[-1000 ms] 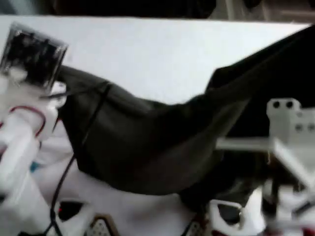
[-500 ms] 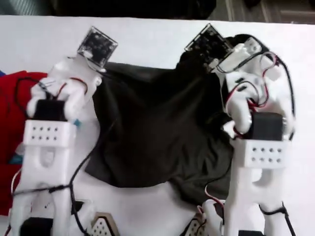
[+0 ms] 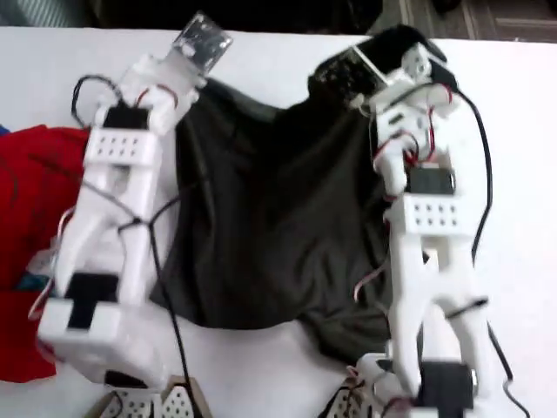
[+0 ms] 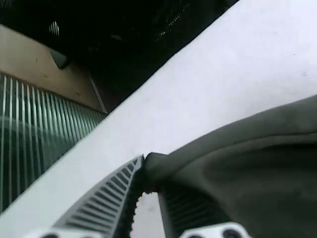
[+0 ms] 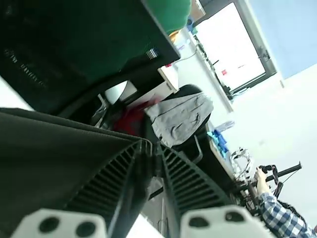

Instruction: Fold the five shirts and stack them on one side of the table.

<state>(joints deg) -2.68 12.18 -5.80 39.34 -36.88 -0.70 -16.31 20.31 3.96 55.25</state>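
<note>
My left gripper (image 4: 147, 171) and right gripper (image 5: 151, 148) each pinch the dark shirt (image 3: 261, 226) at its far edge; I judge 0 folded, red shirt (image 3: 35, 192) lying left.

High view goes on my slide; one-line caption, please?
Left arm and right arm hold a dark shirt's far edge on the white table, a red shirt beside.

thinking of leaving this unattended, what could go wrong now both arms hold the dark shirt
The left gripper pinches the dark shirt by its thin edge only, so it may slip free. The shirt's near part lies bunched beside the right arm, so the fold might come out crooked. The left arm hangs over the red shirt and could drag it.
</note>
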